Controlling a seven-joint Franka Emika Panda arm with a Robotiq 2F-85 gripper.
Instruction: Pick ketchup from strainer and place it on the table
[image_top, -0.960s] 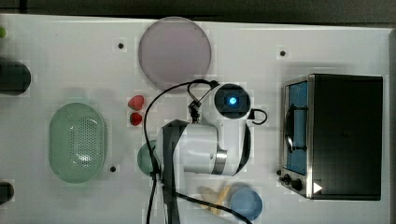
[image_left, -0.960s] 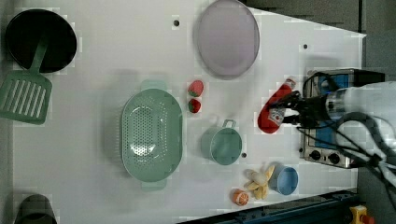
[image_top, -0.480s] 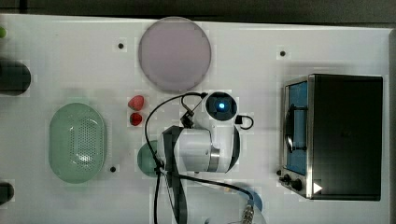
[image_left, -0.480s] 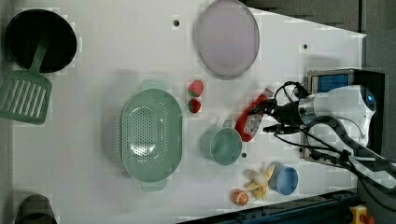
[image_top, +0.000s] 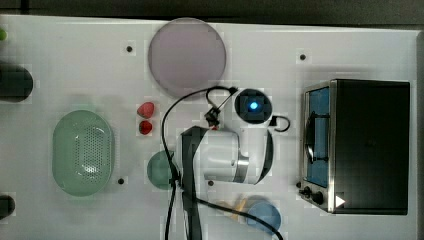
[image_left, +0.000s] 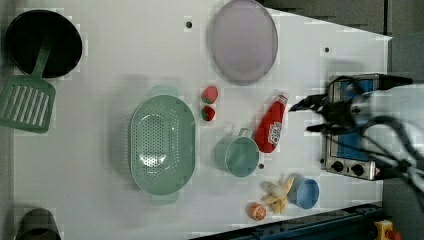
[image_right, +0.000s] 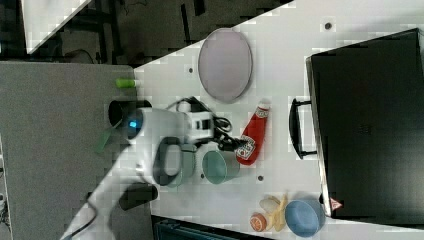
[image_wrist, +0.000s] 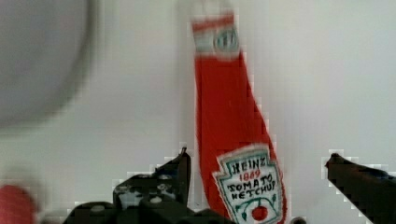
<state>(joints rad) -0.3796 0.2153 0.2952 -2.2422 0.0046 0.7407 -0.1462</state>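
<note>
Ketchup (image_left: 270, 126) lies flat on the white surface (image_left: 110, 60), cap toward the purple plate (image_left: 243, 40), base just beside the green cup (image_left: 238, 156) w/ its handle; whether bottle and cup touch can't be told. In the right view the ketchup (image_right: 251, 134) lies btwn cup (image_right: 220, 166) and toaster oven (image_right: 367, 120), cap pointing at the plate (image_right: 225, 64). Wrist view: ketchup (image_wrist: 233, 126) lies btwn the fingers (image_wrist: 180, 175), label readable, fingers spread wide either side of the bottle, no contact w/ it. In the left view the gripper (image_left: 312, 116) hangs to the left view's right of the bottle, apart from it, in front of the oven (image_left: 350, 125). Strainer (image_left: 162, 144) sits well apart to the left view's left of the bottle, nothing in it; two strawberries (image_left: 209, 102) lie btwn strainer and ketchup, nearer the strainer rim. Past the cup, toward the surface's near edge in the left view: banana (image_left: 277, 194), small orange fruit (image_left: 257, 211), blue bowl (image_left: 306, 192), close together. Far left of the left view: black pan (image_left: 42, 42), green slotted spatula (image_left: 27, 102) beside it. In the top view the arm (image_top: 225, 155) covers the bottle; strainer (image_top: 82, 152) at the top view's left, plate (image_top: 189, 56) up top, oven (image_top: 367, 145) at the top view's right.
</note>
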